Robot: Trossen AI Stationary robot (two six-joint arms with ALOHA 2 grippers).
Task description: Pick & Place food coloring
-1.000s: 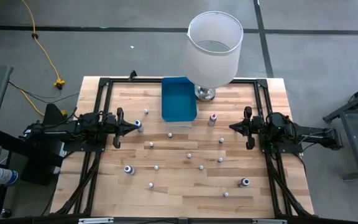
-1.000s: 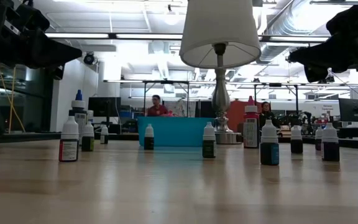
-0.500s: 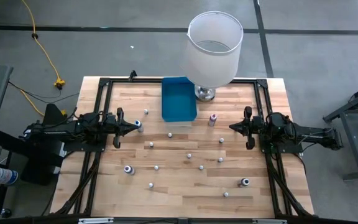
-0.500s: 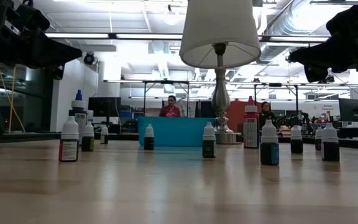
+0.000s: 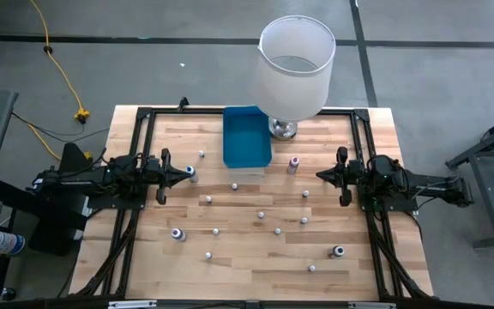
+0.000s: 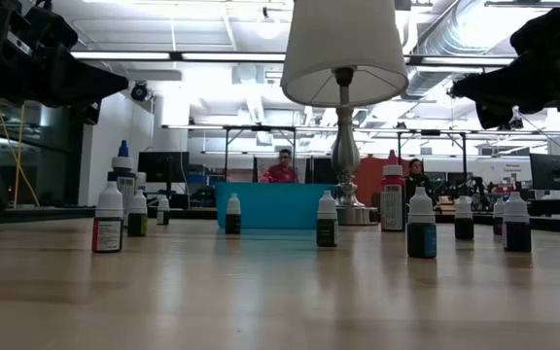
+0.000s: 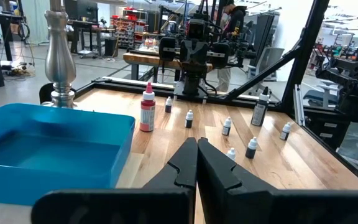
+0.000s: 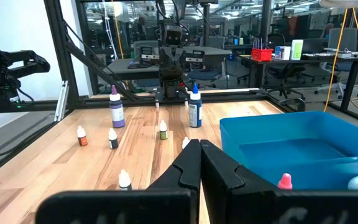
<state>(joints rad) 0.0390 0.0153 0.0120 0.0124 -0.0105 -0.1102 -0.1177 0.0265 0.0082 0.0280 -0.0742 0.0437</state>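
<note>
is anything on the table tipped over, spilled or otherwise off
Nothing looks tipped or spilled. The food coloring bottles stand upright, scattered across the table. The one odd thing is a lamp standing on the table beside the blue tray.

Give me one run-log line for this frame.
left gripper: shut, empty, left side | right gripper: shut, empty, right side | food coloring bottles: scattered on table | blue tray: empty
</note>
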